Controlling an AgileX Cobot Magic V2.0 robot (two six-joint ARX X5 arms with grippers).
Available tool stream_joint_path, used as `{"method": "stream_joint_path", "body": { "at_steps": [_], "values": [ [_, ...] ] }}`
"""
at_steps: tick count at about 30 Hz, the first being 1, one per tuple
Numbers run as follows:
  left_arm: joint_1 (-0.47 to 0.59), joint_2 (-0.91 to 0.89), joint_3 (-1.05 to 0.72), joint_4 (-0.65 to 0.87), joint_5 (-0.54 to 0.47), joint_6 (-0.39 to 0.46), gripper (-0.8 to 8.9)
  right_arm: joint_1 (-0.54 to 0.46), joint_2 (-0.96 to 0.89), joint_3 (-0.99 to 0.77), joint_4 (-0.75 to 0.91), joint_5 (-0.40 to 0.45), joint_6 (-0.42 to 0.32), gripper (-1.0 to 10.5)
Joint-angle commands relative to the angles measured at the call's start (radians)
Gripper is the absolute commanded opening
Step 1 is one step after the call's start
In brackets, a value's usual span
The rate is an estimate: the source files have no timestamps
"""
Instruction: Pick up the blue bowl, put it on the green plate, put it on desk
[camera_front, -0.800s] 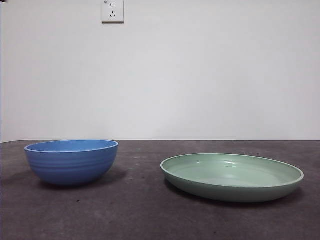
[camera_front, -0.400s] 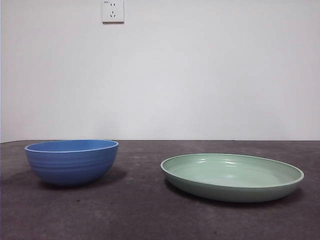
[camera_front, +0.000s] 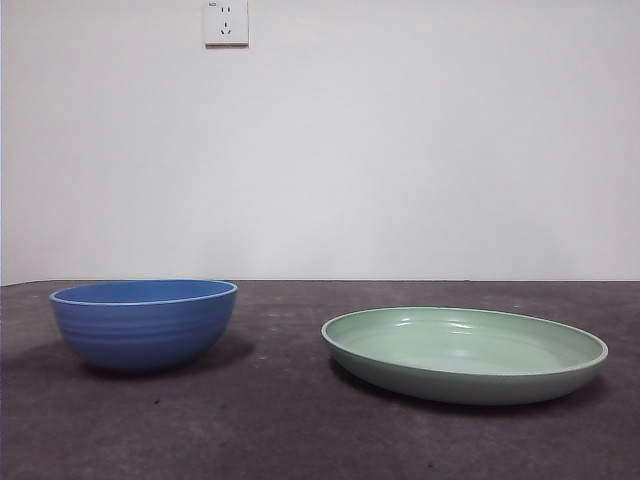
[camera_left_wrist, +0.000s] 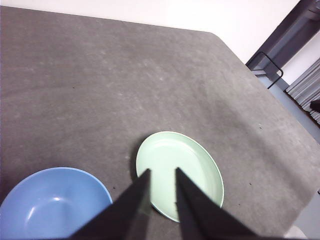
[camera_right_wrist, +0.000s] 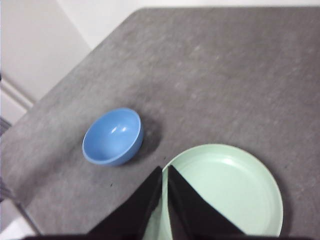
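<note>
The blue bowl stands upright and empty on the dark grey desk at the left. The green plate lies flat and empty to its right, apart from it. No gripper shows in the front view. My left gripper hangs high above the desk, its jaws close together and empty, with the bowl and the plate far below. My right gripper also hangs high, its jaws nearly touching and empty, over the near rim of the plate, with the bowl beside it.
A white wall with a socket stands behind the desk. The desk's edge and a dark metal frame show in the left wrist view. The desk's corner and the floor show in the right wrist view.
</note>
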Motion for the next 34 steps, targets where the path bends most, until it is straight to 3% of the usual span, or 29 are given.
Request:
{"method": "stream_joint_path", "body": {
  "at_steps": [1, 4, 7, 9, 12, 25, 34],
  "values": [
    [-0.009, 0.006, 0.022, 0.005, 0.006, 0.021, 1.92, 0.01, 0.007, 0.017, -0.016, -0.003, -0.053, 0.1],
    [-0.01, 0.006, 0.022, 0.002, 0.006, 0.042, 3.33, 0.01, 0.007, 0.017, -0.019, 0.0, -0.056, 0.4],
    [-0.01, 0.006, 0.022, 0.005, 0.005, 0.042, 5.85, 0.01, 0.007, 0.017, -0.019, 0.0, -0.056, 2.9],
    [-0.01, 0.006, 0.022, 0.006, 0.005, 0.042, 6.67, 0.01, 0.007, 0.017, -0.019, 0.0, -0.056, 4.6],
    [-0.01, 0.006, 0.022, 0.01, 0.005, 0.04, 6.66, 0.01, 0.007, 0.017, -0.02, 0.0, -0.056, 5.4],
    [-0.002, 0.009, 0.022, -0.06, -0.001, 0.038, 6.65, 0.01, 0.007, 0.017, -0.017, 0.0, -0.056, 5.4],
    [0.096, 0.122, 0.022, -0.225, -0.001, 0.034, 6.56, 0.01, 0.007, 0.017, -0.028, -0.002, -0.021, 5.4]
  ]
}}
